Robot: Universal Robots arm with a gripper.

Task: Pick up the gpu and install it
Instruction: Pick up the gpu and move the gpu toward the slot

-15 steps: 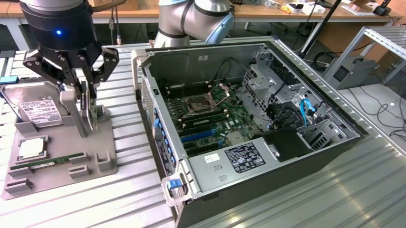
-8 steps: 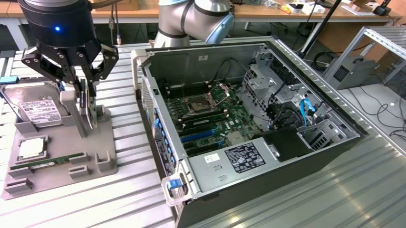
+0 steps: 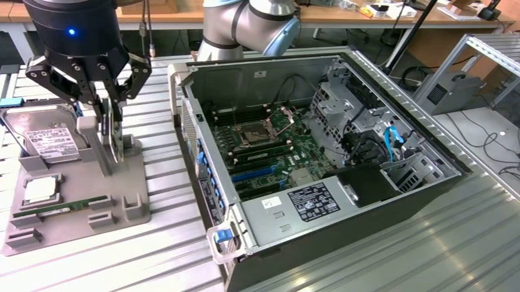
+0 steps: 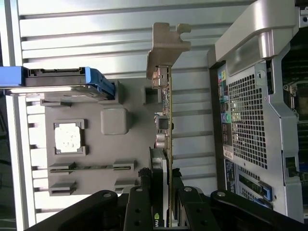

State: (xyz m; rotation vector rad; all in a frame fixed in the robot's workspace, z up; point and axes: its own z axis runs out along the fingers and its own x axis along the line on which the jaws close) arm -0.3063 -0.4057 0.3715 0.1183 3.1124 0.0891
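Note:
The gpu (image 3: 119,143) stands on edge in the grey parts holder (image 3: 126,204) at the exterior view's left. It is a thin black card. In the wrist view the gpu (image 4: 166,126) is seen edge-on, with its silvery end bracket (image 4: 166,45) at the far end from the camera. My gripper (image 3: 112,121) hangs straight down over it, one finger on each face. In the wrist view my gripper (image 4: 161,192) has its black fingers (image 4: 142,192) pressed against both sides of the card. The open computer case (image 3: 268,68) lies beside the holder, motherboard (image 3: 268,146) exposed.
On the holder (image 4: 114,120) also lie a silver hard drive (image 3: 45,140) with blue end (image 4: 62,79), a processor chip (image 3: 41,190) (image 4: 69,138) and a green memory stick (image 3: 61,208). The case's rear panel (image 4: 250,120) is close beside the card. Everything rests on a slatted metal table (image 3: 390,255).

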